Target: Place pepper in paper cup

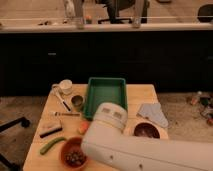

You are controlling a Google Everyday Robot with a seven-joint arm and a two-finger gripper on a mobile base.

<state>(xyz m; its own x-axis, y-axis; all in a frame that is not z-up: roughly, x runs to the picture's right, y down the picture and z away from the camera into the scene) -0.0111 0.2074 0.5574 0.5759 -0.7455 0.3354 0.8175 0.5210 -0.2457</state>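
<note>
Pepper (52, 145) lay by the table's (142, 92) front-left edge, paper cup (65, 87) at back-left corner. Gripper out of view, seemingly behind the arm (135, 147); its state could not be told. Risk: arm sweeping the adjacent red bowl (64, 151).

1 high camera faces down at table (141, 94); end effector hidden behind the arm.

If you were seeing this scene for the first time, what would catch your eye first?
The robot's big white arm fills the lower right, reaching over the front of the wooden table; its gripper is not in view. Behind it sits a green tray at the table's centre, and the slim green pepper lies near the front left corner beside an orange bowl.
</note>
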